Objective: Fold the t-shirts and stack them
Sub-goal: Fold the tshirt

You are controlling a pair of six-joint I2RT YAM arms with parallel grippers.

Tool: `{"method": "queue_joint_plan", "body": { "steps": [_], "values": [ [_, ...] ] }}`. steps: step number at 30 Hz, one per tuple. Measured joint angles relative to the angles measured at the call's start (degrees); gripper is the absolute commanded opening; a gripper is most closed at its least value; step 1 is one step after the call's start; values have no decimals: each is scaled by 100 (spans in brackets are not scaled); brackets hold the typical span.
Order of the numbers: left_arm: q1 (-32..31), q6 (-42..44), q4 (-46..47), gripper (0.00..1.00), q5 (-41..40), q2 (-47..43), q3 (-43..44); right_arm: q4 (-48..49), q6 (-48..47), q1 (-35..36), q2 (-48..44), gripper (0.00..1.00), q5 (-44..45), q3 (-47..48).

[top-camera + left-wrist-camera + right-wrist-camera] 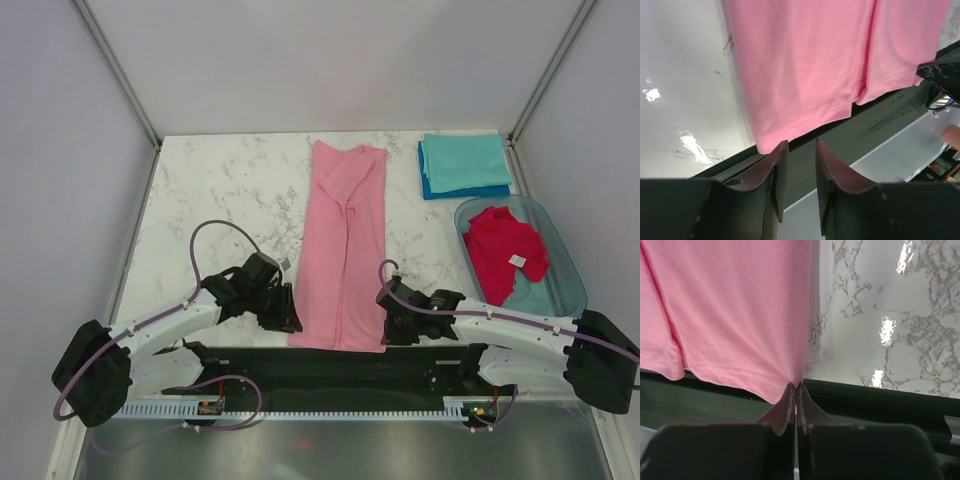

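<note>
Right wrist view: right gripper (796,387) clamps a corner of the pink t-shirt (730,305); left wrist view: left gripper (801,145) gapes beside its hem.

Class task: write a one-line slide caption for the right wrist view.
Right claw pinches the near hem corner of the pink t-shirt at the edge of the marble table.

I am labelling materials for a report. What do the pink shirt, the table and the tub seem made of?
The pink shirt: soft knit cloth, matte; fine ribs and a stitched hem show up close. The table: glossy marble-look top, grey veins and glare; stone or laminate, I cannot tell. The tub: probably clear bluish plastic, with see-through walls.
</note>
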Motion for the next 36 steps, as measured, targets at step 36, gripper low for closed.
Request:
{"method": "queue_joint_plan", "body": {
  "steps": [36],
  "values": [
    [-380,-566,446,12,-669,407,-520,153,28,-15,-216,0,-35,-181]
  ]
}}
